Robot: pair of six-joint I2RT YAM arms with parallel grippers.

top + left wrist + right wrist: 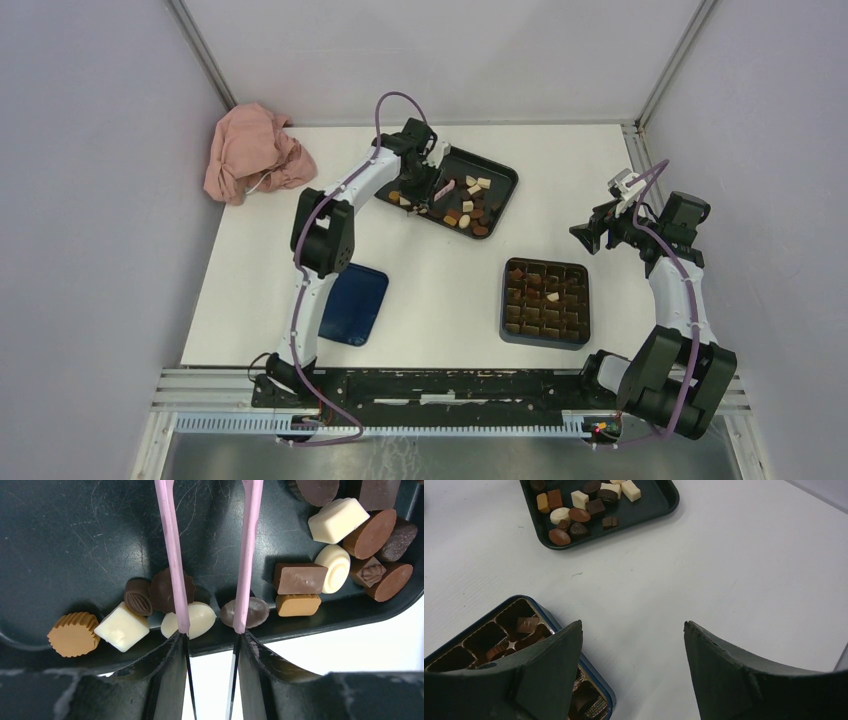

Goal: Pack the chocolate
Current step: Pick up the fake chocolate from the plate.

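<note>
chocolate (pixel 467 206) on the tray (pixel 455 160), box (pixel 504 303) before it, lid (pixel 360 300) left.

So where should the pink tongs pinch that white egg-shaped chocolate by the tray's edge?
Probably its two rounded ends, coming straight down. The white egg-shaped chocolate lies flat along the tray rim, and a dark scalloped piece crowds its other long side; both ends look free. The pink tongs in the left gripper would need to shift sideways to straddle it.
</note>
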